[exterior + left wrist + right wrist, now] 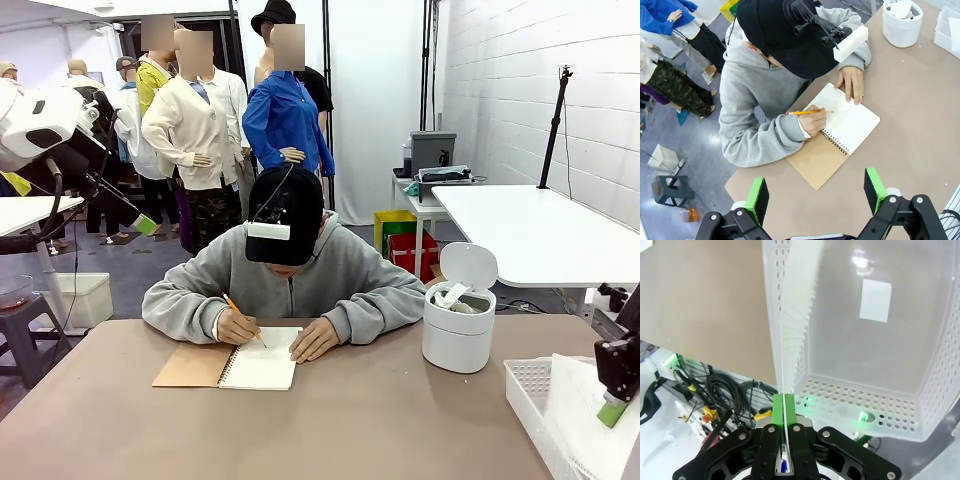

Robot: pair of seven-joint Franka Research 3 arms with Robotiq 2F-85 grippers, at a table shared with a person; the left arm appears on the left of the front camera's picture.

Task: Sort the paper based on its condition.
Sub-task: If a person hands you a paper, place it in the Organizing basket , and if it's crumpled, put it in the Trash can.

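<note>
Sheet: flat white paper [795, 295], pinched by its near edge between the right gripper's pads, standing edge-on straight ahead of the fingertips.
Long axis: runs out along the fingers' own line, away from the wrist; the free end points ahead and leans slightly to one side.
Handling: likely very light and limp, and smooth enough to slip. It will sag or flutter if swung, and crease if squeezed hard or dragged on a rim. An edge pinch like this one looks like the right hold; a flat face offers nothing to grip.
Right gripper [784, 402]: clamped tight on the sheet, green pads pressed together with only the paper between them.
Tray [860, 390]: white perforated basket directly beyond and beneath the fingertips, the sheet rising alongside its near wall; a small white rectangle [875, 300] lies on its floor, paper or label unclear.
Bin [458, 330]: round white tub with its lid up, well off to the gripper's side, holding crumpled paper [455, 297].
Notebook [850, 120]: open on the table [350, 420], far ahead of the left gripper's pads, a person writing in it with a pencil [807, 113].
Left gripper [816, 195]: jaws spread wide, nothing between them, high above the table edge.
</note>
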